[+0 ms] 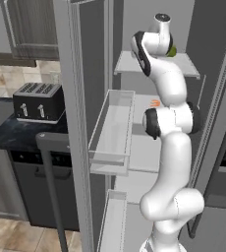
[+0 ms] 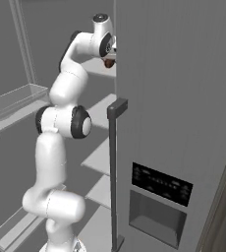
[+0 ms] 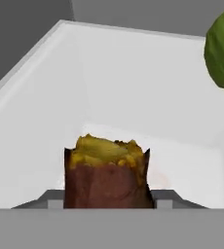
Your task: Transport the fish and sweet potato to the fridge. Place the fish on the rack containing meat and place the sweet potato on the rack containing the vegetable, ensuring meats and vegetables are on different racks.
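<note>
Now lower gently, with the fingers (image 3: 163, 199) pinching the sweet potato (image 3: 106, 175) by its sides over the rack containing the vegetable (image 3: 133, 87), on the uppermost tier seen in the fridge (image 1: 73, 98). Check for contact before letting go: no telling from the hand view between a touch on the shelf plate and a small gap above it. Aim for the bare pale stretch straight ahead, well apart from the vegetable (image 3: 223, 48) at the upper right of the hand view, to avoid nudging that round ball into a roll. Spread the fingers slowly and evenly. Guard against tipping, a likely risk for an oblong tuber held with its broken yellow end toward the top of the hand view; better to bring it closer to flat first. Then draw straight back along the line of approach, minding the shelf's front edge and the door bin (image 1: 112, 123) beside the arm. Leave the meat (image 1: 155, 103) on the tier below untouched: separate racks, as asked.
</note>
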